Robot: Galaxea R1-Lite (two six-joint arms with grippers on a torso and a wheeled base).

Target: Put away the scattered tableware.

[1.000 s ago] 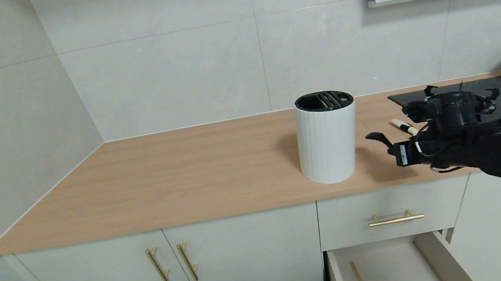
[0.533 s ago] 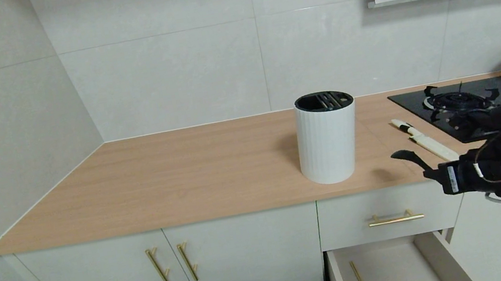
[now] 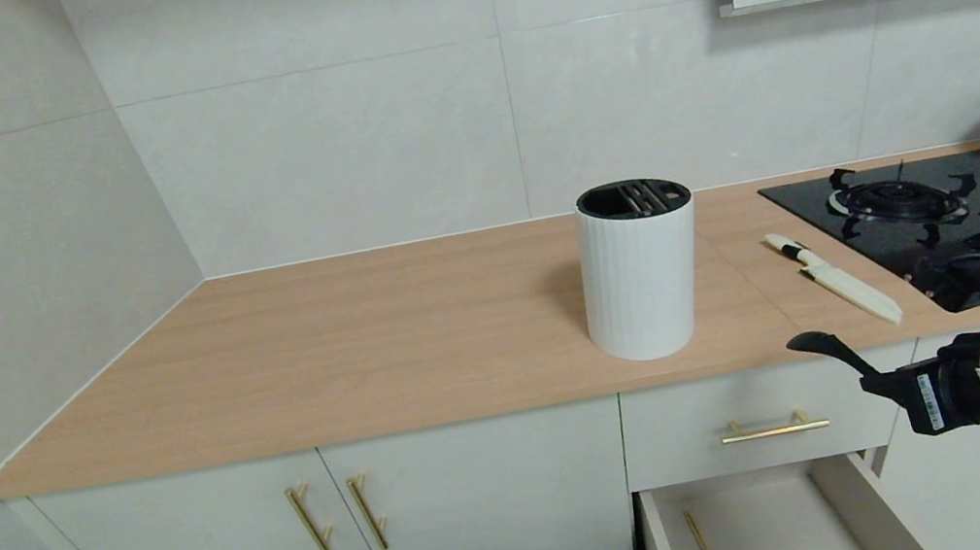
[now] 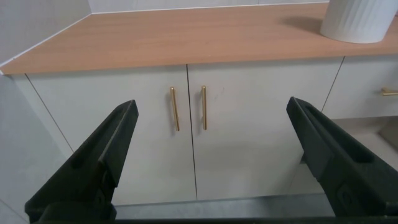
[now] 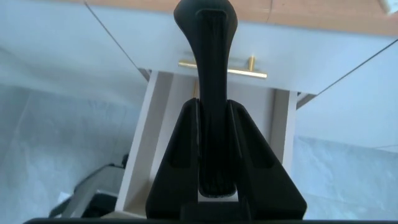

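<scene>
My left claw (image 4: 211, 112) hangs low in front of the pale cabinet doors (image 4: 124, 130). Its two black fingers are spread wide with nothing between them. Slim brass bar handles (image 4: 174, 109) stand upright on the doors. On the wood-grain countertop (image 3: 362, 335) stands the holder (image 3: 642, 280), a white ribbed cylinder with a black slotted top. To its right the knife (image 3: 833, 277) lies flat on the counter. It is cream with a dark band, apart from the holder and near the black glass hob (image 3: 808, 200). My right claw (image 3: 813, 346) is held out level before the counter edge, over the open drawer (image 3: 755, 518). Its matte-black fingers are closed on a curved black object. A small white label (image 3: 929, 402) sits behind them, its print too small to read.
</scene>
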